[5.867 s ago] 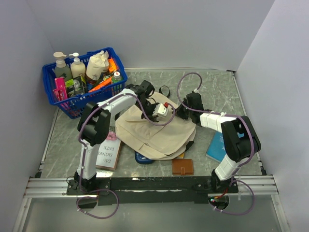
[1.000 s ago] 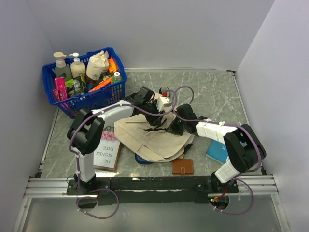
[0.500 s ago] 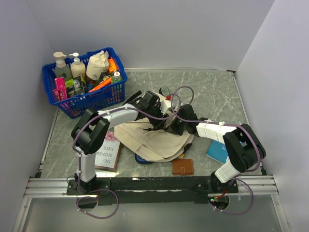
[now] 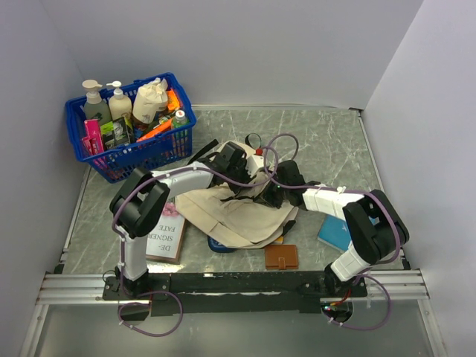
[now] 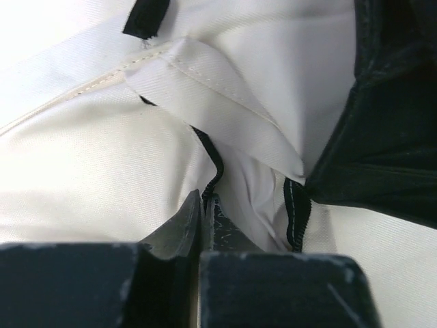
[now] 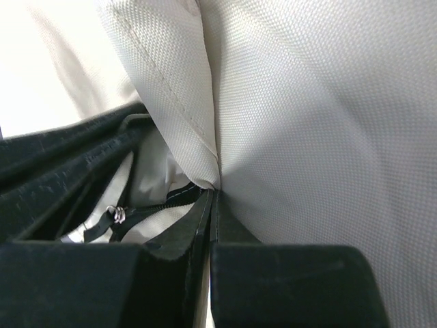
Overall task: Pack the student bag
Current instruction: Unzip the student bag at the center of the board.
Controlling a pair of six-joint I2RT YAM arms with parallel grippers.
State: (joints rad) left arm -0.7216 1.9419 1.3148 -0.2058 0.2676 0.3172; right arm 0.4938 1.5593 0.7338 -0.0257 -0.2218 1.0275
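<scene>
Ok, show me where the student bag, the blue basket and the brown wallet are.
student bag (image 4: 238,217): top external view, on its beige front panel.
blue basket (image 4: 145,156): top external view, on its near wall.
brown wallet (image 4: 281,256): top external view, middle of its cover.

Top view. At centre, student bag (image 4: 238,219): cream-beige cloth, black straps and zipper trim. At ten o'clock, basket (image 4: 119,160): bright blue latticed plastic. At eight o'clock, book (image 4: 167,236): white cover, black lettering, pink flower. At six o'clock, wallet (image 4: 281,256): tan-brown. At four o'clock, second book (image 4: 332,232): blue. The table (image 4: 327,141): grey-green, marbled. The left arm (image 4: 182,178) and right arm (image 4: 327,199): white shells, black joints, mauve cables.
</scene>
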